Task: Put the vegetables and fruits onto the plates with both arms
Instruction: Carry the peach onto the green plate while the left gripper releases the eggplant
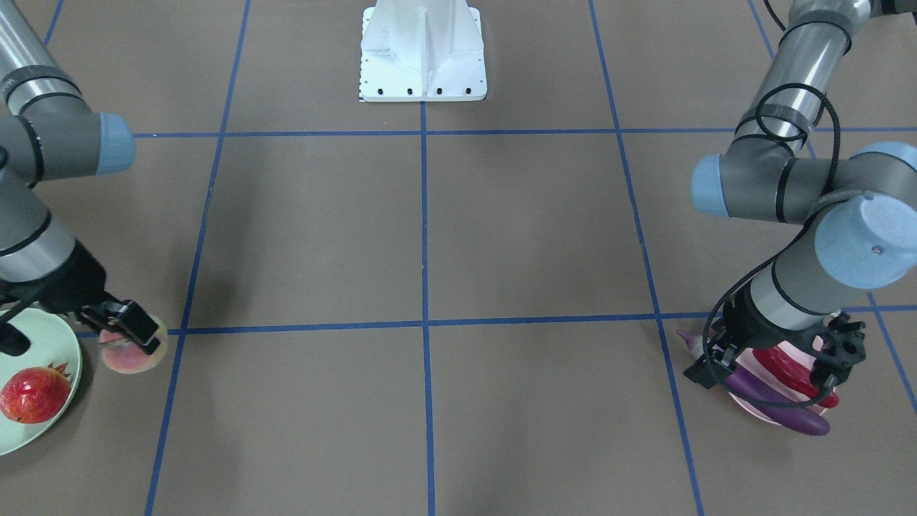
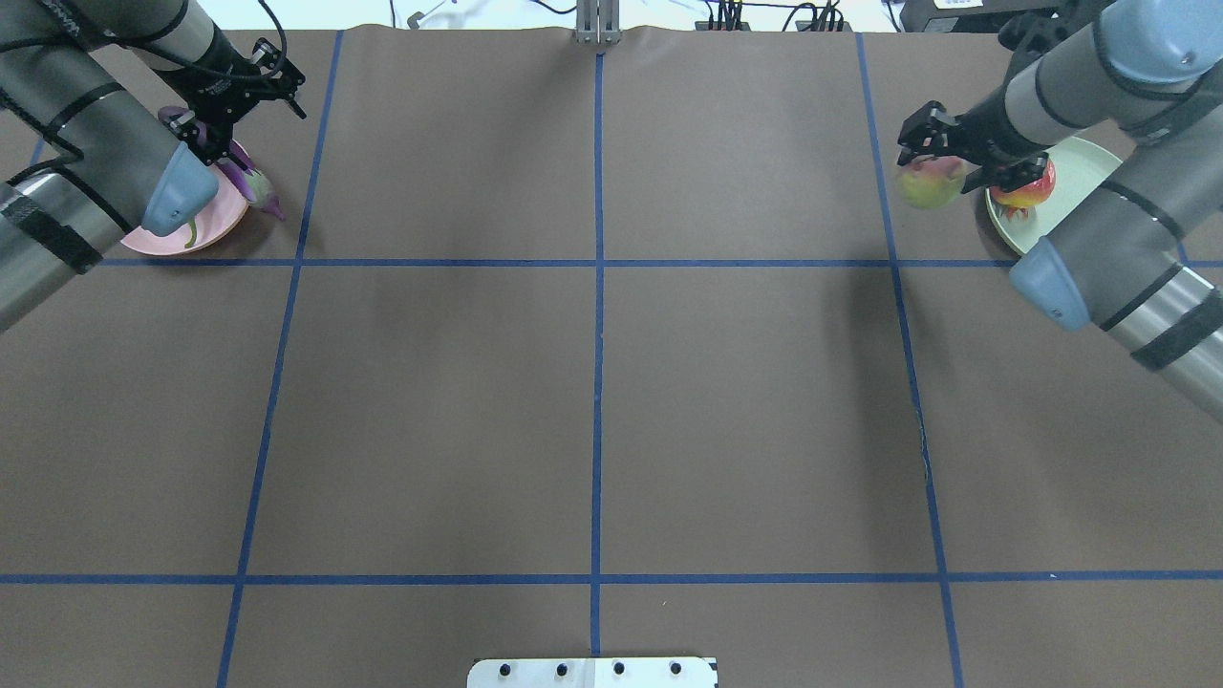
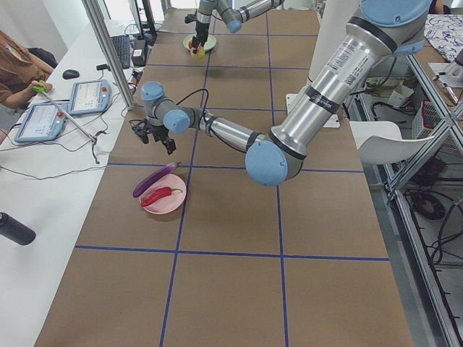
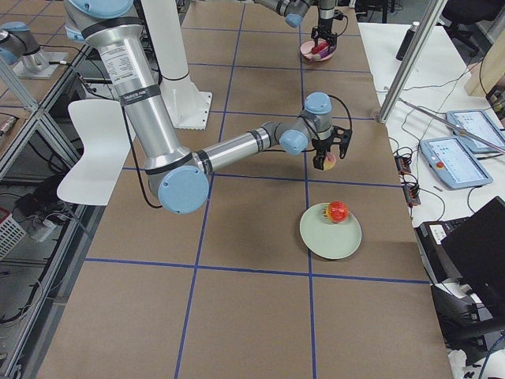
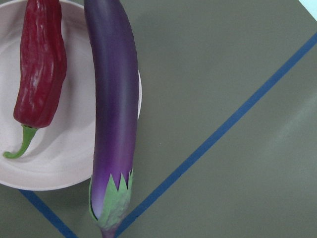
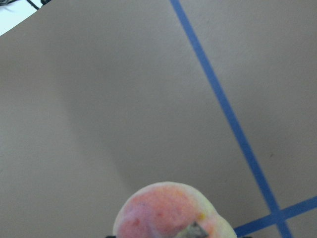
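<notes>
The purple eggplant (image 5: 113,109) lies across the rim of the pink plate (image 5: 69,153), its green cap over the table. The red chili (image 5: 39,74) lies on that plate. My left gripper (image 2: 239,110) hovers open and empty above them; the front view also shows it (image 1: 766,373) over the eggplant (image 1: 774,405). My right gripper (image 2: 932,162) is shut on the peach (image 2: 927,183) and holds it well above the table, beside the mint green plate (image 2: 1080,162). The pomegranate-like fruit (image 1: 32,394) sits on the mint plate (image 1: 36,344). The right wrist view shows the peach (image 6: 168,210) low in frame.
The brown table is marked into squares by blue tape lines (image 2: 597,263). The white base block (image 1: 423,50) stands at the robot's edge. The two plates sit at opposite far corners. Tablets and cables (image 4: 450,158) lie on a side bench.
</notes>
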You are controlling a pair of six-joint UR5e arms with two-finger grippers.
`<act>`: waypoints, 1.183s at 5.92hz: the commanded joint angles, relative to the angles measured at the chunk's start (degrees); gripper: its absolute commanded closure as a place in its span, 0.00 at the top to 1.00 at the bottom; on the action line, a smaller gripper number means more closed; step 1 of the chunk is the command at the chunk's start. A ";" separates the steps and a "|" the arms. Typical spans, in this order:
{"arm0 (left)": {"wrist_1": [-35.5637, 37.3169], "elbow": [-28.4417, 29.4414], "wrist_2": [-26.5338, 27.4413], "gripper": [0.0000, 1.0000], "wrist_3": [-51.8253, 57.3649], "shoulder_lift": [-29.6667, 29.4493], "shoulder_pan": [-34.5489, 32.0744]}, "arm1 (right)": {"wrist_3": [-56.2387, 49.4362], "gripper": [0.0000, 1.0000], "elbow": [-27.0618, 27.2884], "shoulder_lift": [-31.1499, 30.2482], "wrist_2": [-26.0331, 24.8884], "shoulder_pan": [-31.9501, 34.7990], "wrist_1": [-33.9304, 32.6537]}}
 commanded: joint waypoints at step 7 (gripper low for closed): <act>-0.05 -1.95 0.52 1.00 -2.88 0.13 2.39 | -25.51 0.32 -20.38 -0.73 1.87 9.15 -3.09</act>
